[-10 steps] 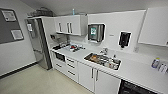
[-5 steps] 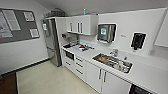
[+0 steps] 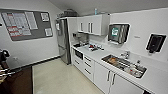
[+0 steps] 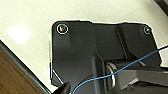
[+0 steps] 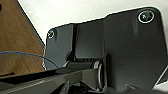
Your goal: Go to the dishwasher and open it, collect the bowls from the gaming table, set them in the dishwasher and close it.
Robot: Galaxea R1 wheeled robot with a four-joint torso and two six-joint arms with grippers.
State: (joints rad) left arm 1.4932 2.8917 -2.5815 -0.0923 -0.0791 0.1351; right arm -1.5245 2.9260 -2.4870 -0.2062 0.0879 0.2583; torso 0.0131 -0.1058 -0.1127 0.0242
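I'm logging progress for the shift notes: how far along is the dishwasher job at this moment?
Nothing looks done yet. In hand: the robot is in the kitchenette, facing the white counter with the sink, the fridge at the far end. An open dishwasher cannot be made out among the closed white cabinet fronts. Left: opening the dishwasher, collecting the bowls, loading them and closing it.

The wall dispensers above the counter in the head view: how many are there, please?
2: a paper-towel dispenser above the counter left of the sink, and a dark dispenser further right.
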